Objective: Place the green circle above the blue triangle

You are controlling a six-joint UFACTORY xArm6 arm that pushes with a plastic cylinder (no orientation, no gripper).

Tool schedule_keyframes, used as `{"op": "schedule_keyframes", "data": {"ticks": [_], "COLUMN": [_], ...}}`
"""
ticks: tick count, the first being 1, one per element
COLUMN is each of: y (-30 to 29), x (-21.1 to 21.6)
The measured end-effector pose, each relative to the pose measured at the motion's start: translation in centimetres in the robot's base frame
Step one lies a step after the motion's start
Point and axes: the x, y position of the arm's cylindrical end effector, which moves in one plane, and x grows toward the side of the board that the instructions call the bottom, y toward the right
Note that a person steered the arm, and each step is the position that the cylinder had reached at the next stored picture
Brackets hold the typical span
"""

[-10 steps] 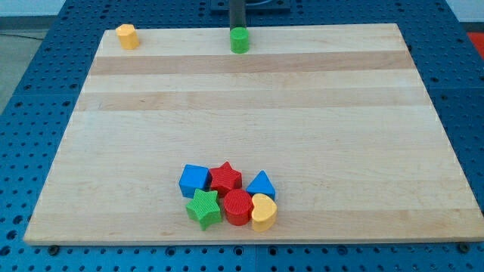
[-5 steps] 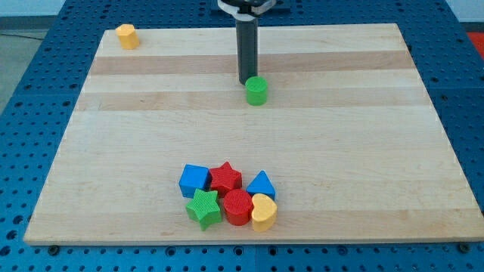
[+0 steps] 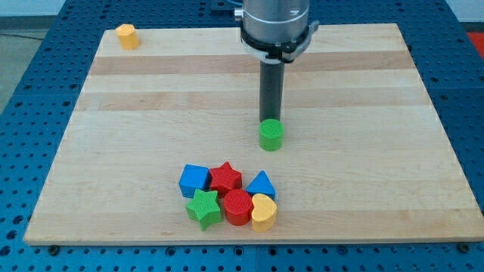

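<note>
Plainly the job is well on but not finished: the green circle [image 3: 271, 135] stands on the table [image 3: 136, 113] above the blue triangle [image 3: 261, 184], yet a strip of bare wood lies between them, so it looks to need one more short push toward the view's bottom before it sits just over the triangle.

My tip [image 3: 270, 121] is right behind the green circle, on its upper side, touching or all but touching its top edge. There are no fingers on this arm, only the straight rod, so nothing can be apart, together or clamped. From my tip the cluster lies below: the blue triangle straight below, a red star [image 3: 225, 177] below and to the left, a blue cube [image 3: 194, 179] further left, a green star [image 3: 204, 208], a red round block [image 3: 237, 207] and a yellow heart [image 3: 263, 211] lowest. A second yellow block [image 3: 127, 35] sits far off toward the view's top left.

The table is pale wood in lengthwise bands, smooth and matt. The blocks look like ribbed plastic, with fine lines on their sides. The green circle is a short upright cylinder with a flat top. The rod is dark and round, under a grey metal housing.
</note>
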Motion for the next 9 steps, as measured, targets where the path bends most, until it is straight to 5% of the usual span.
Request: {"op": "schedule_keyframes", "data": {"ticks": [5,9], "y": [4.0,0.8], "x": [6.4,7.3]}}
